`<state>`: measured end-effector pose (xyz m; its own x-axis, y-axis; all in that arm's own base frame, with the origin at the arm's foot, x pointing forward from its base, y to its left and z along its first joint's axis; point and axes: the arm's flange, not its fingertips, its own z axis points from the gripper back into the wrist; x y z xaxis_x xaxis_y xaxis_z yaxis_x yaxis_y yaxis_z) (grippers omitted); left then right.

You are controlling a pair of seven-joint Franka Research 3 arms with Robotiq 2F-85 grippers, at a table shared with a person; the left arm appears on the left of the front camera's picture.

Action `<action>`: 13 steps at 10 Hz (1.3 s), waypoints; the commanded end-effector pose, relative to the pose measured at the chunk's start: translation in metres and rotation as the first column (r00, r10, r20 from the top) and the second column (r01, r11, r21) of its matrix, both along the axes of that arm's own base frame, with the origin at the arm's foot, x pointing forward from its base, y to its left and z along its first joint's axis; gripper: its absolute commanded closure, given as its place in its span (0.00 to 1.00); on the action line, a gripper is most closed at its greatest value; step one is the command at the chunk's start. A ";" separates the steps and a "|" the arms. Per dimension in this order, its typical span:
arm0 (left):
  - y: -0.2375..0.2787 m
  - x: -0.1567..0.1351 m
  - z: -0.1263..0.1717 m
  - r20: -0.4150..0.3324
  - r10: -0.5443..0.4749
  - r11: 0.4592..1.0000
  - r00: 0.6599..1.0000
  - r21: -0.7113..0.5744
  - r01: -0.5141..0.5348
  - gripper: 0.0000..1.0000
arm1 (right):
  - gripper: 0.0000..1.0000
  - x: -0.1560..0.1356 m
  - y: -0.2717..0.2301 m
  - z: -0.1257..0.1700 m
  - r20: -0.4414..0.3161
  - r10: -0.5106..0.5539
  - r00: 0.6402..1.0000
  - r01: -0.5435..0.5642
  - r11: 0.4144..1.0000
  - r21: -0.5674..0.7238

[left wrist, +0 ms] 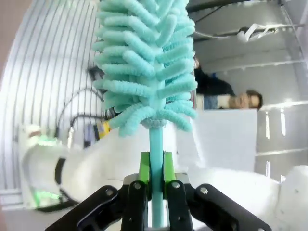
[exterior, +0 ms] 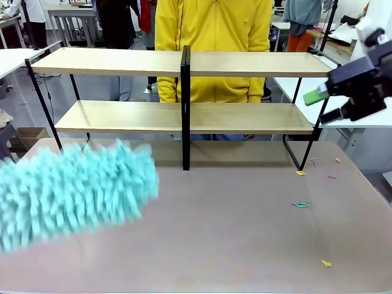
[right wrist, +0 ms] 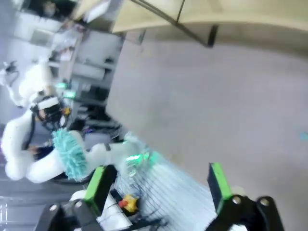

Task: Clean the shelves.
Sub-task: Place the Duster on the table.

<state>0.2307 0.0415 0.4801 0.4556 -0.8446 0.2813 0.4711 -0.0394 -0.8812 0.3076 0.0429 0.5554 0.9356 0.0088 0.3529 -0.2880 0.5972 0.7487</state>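
- Left fingers [left wrist: 169,169] clamped on duster [left wrist: 144,67] handle, green pads either side (fluffy teal head blurred low-left in front view).
- Right gripper [exterior: 326,105] spread wide, nothing between pads, raised at shelves' right end.
- Shelves [exterior: 122,116] at table's [exterior: 245,220] far side, person [exterior: 214,37] in yellow behind.

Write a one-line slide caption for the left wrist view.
Left gripper shut on the handle of a teal duster, its fluffy head pointing away from the camera.
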 end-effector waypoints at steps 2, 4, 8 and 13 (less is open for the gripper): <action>0.016 0.066 -0.039 -0.078 0.039 0.997 0.996 0.075 -0.034 0.88 | 0.00 -0.006 -0.037 -0.101 -0.399 -0.036 0.916 0.111 0.980 0.165; 0.042 0.102 -0.038 -0.194 0.593 0.805 0.781 0.143 -0.576 0.88 | 0.00 -0.006 -0.036 -0.114 -0.376 -0.076 0.923 0.124 0.987 0.105; 0.033 0.131 -0.090 -0.042 0.212 0.956 0.976 0.217 -0.198 0.88 | 0.00 0.021 -0.058 -0.080 -0.380 -0.007 0.925 0.082 0.980 0.183; -0.012 0.170 -0.118 0.288 0.017 0.943 0.957 0.312 -0.110 0.88 | 0.00 0.021 -0.058 -0.080 -0.380 -0.007 0.925 0.082 0.980 0.183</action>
